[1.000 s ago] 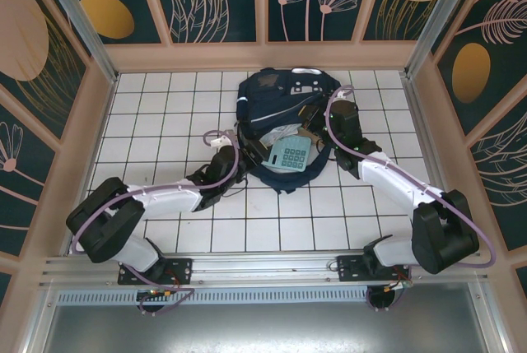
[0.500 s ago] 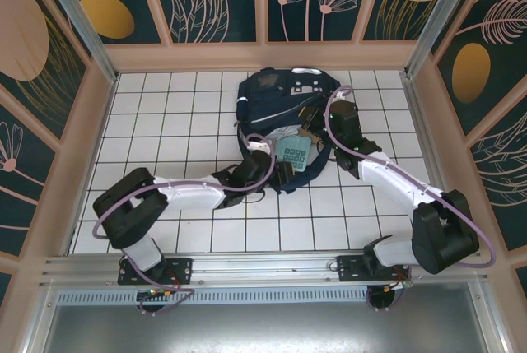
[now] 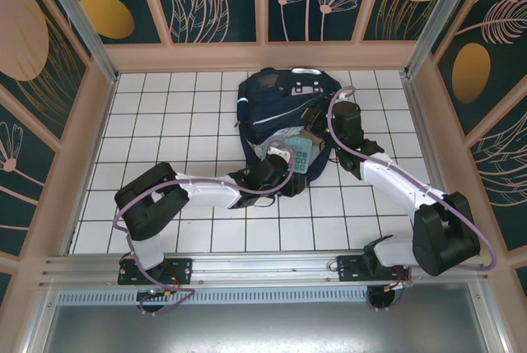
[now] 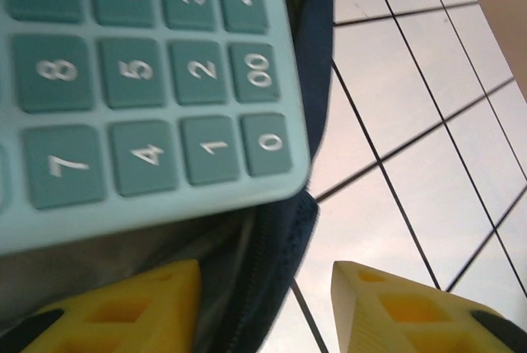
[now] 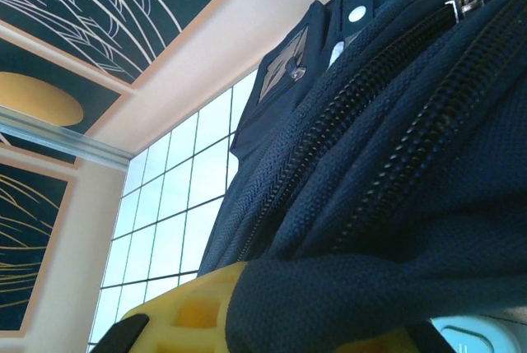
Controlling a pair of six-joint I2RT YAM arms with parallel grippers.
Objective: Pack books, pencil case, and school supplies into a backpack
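The navy backpack (image 3: 276, 106) lies at the middle back of the tiled table, its opening towards the arms. The teal calculator (image 3: 300, 154) rests in that opening. My left gripper (image 3: 286, 175) is at the opening's near rim. In the left wrist view the calculator (image 4: 140, 90) is close above, and the backpack's zip edge (image 4: 276, 262) hangs between the yellow fingers (image 4: 123, 308); the jaws stand apart, and the right finger is clear of the cloth. My right gripper (image 3: 326, 135) is shut on a fold of backpack cloth (image 5: 370, 295) at the right side of the opening.
White tiles (image 3: 165, 123) lie free to the left of the backpack and in front of it (image 3: 346, 213). Tan walls with patterned panels (image 3: 82, 147) close the table in on three sides.
My left arm has swung right, from the left side of the backpack's opening to its near rim under the calculator, and its jaws have narrowed. The right arm keeps its hold.
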